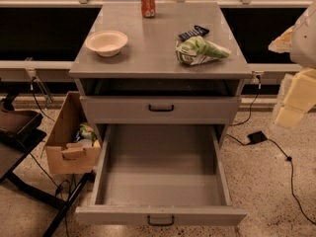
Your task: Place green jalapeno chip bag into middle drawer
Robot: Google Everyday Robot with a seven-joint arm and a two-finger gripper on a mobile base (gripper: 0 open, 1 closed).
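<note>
From my station I see the green jalapeno chip bag (200, 51) lying on its side on the cabinet top (158, 58), at about 3 o'clock from the middle of that surface and near the right edge. Nothing holds it. A small dark packet (193, 32) lies just beyond it at 12 o'clock, so close that I cannot say whether the two touch. The bowl (106, 42) stands at 9 o'clock, well apart from the bag, and the soda can (148, 1) stands upright at 12 o'clock, near the far edge.

The gripper (292, 102) hangs at 3 o'clock in the view, outside the cabinet and higher than the top, apart from everything. It is released. I judge that it waits to the side so that the path to the bag stays free.

The middle drawer (160, 174) is pulled far out at 6 o'clock, and I see nothing inside it, so it is ready to receive the bag. The drawer front above it (160, 108) is closed. A cardboard box (66, 142) stands on the floor at 9 o'clock from the drawer.

The grasp is not yet begun. In my opinion the crinkled foil will yield under pressure, and the dark packet beside it could be dragged along.
</note>
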